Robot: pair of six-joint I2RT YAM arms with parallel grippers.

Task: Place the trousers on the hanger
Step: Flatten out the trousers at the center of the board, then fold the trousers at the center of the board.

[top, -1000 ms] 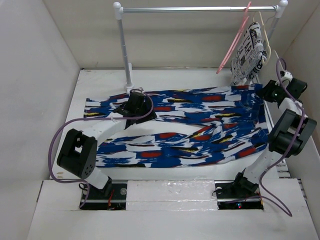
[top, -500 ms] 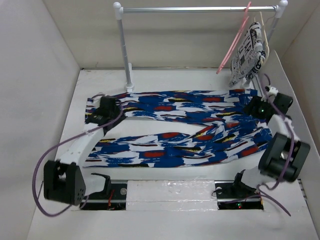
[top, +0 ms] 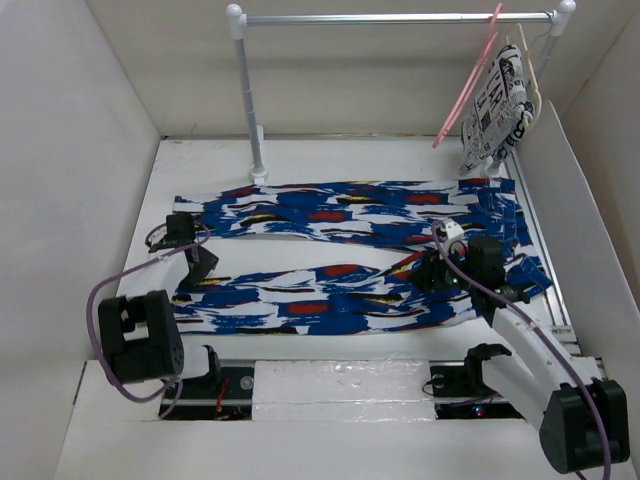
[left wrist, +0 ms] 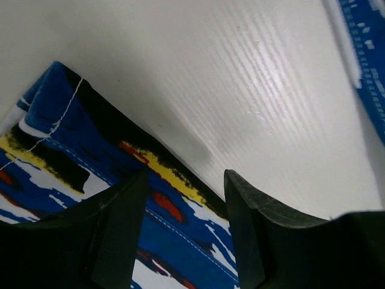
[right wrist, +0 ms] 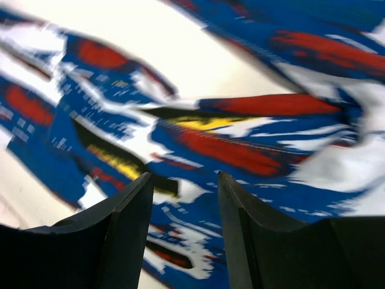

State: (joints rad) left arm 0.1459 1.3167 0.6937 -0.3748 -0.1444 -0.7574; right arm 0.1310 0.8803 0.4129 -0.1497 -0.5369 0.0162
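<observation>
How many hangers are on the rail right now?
2. The pink hanger hangs bare near the right end of the rail; the cream hanger hangs just right of it, carrying the white printed garment. None visible elsewhere.

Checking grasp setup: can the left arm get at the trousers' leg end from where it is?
Probably yes: the left gripper hangs open just above the hem of the trousers, with nothing between them.

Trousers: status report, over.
Left gripper open over hem; right gripper open over cloth. Trousers flat on table, ungripped. Hanger on rail beside printed garment.
</observation>
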